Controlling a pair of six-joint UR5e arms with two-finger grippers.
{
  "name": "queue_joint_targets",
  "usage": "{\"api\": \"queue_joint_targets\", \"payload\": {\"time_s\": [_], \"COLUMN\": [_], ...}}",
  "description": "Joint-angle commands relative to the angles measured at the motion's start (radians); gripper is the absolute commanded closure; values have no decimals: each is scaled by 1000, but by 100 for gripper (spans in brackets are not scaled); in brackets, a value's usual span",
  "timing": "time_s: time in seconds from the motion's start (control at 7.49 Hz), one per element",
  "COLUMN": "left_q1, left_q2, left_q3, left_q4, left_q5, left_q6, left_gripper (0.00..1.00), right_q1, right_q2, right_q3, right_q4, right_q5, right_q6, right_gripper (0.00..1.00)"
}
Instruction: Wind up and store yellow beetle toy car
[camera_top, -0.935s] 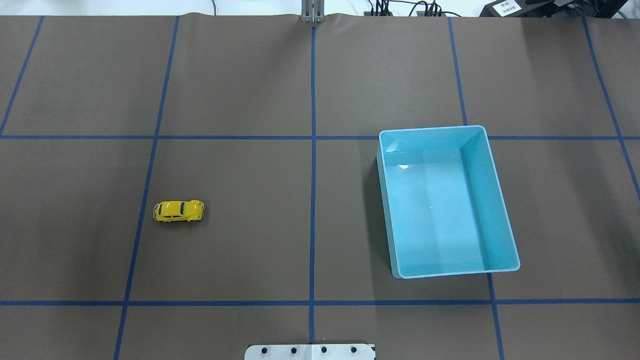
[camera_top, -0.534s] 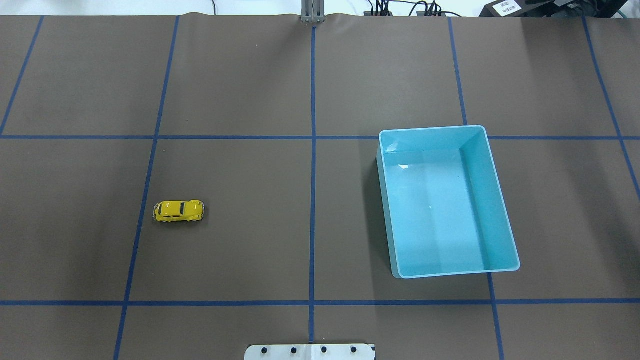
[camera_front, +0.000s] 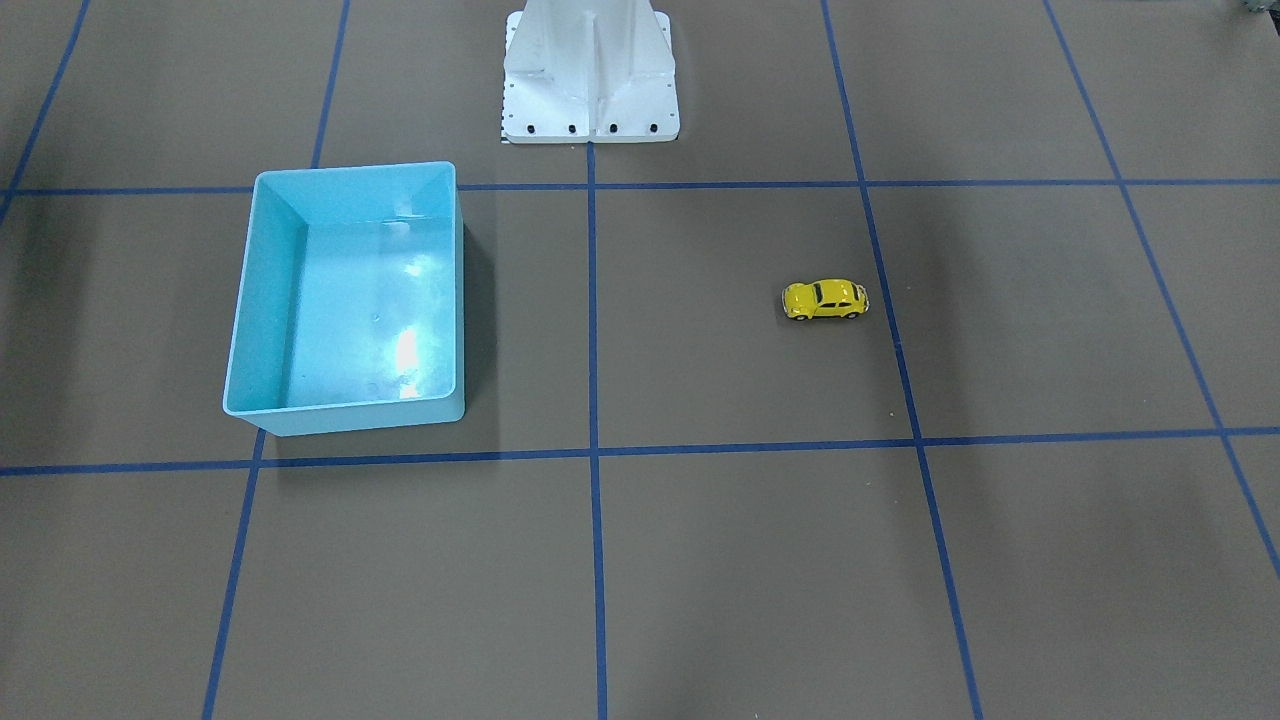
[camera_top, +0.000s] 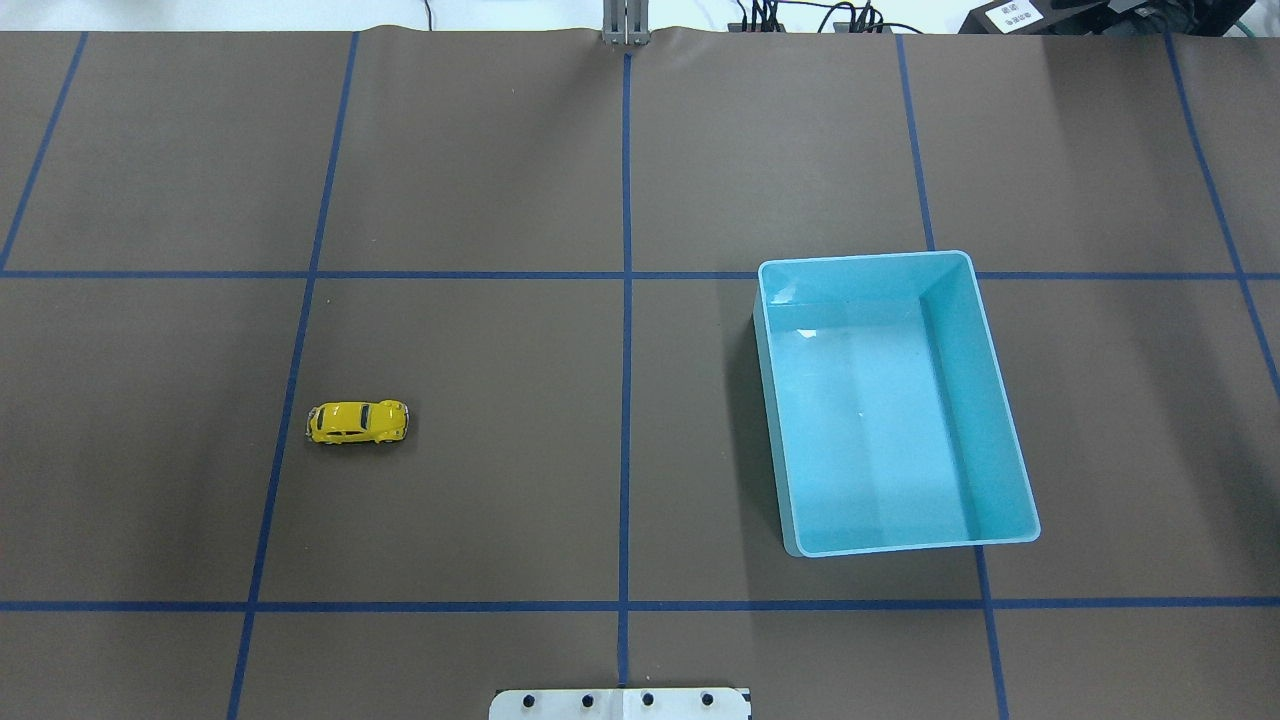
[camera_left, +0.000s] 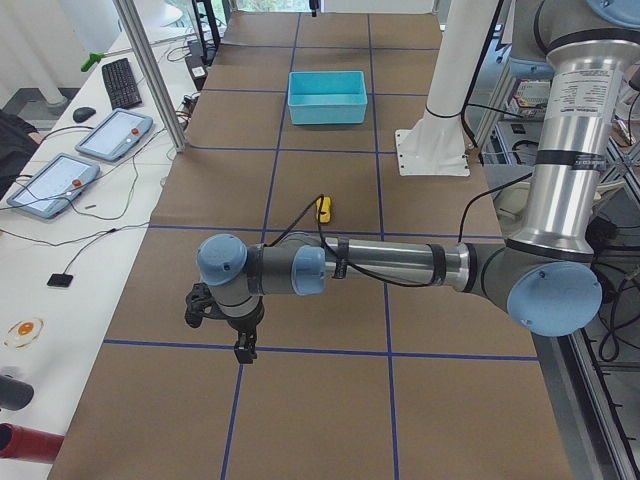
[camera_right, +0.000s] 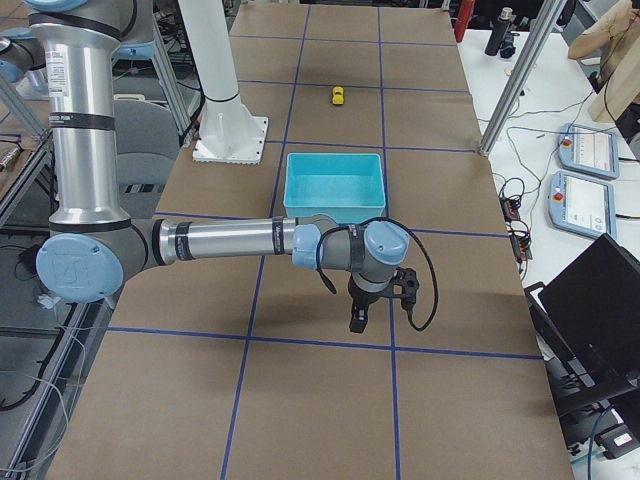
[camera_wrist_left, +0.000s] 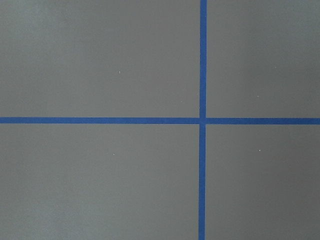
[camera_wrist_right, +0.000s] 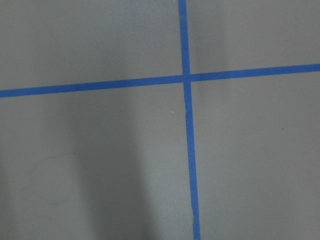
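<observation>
The yellow beetle toy car (camera_top: 358, 422) stands on its wheels on the brown mat, left of centre in the overhead view; it also shows in the front-facing view (camera_front: 825, 299), the exterior left view (camera_left: 324, 208) and the exterior right view (camera_right: 339, 95). The light-blue bin (camera_top: 985, 400) sits empty to the right. My left gripper (camera_left: 243, 347) hangs over the mat far from the car, toward the table's left end. My right gripper (camera_right: 357, 318) hangs beyond the bin, toward the right end. Both show only in the side views, so I cannot tell whether they are open or shut. Both wrist views show only mat and blue tape.
Blue tape lines divide the mat into squares. The white robot base (camera_front: 590, 75) stands at the table's near-robot edge. Tablets (camera_left: 112, 135), a keyboard and cables lie on the side table in the exterior left view. Metal posts (camera_right: 515, 80) stand at the far edge.
</observation>
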Motion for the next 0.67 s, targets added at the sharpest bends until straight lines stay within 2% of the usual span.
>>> {"api": "queue_joint_targets", "payload": {"time_s": [0.0, 0.53], "left_q1": [-2, 0], "left_q2": [4, -1], "left_q3": [-6, -6], "left_q4": [2, 1], "left_q5": [-1, -1], "left_q6": [0, 0], "left_gripper": [0, 0], "right_q1": [0, -3], "right_q2": [1, 12], "right_q3": [0, 3], "right_q4": [0, 1], "right_q5": [1, 1], "right_q6": [4, 12], "right_gripper": [0, 0]}}
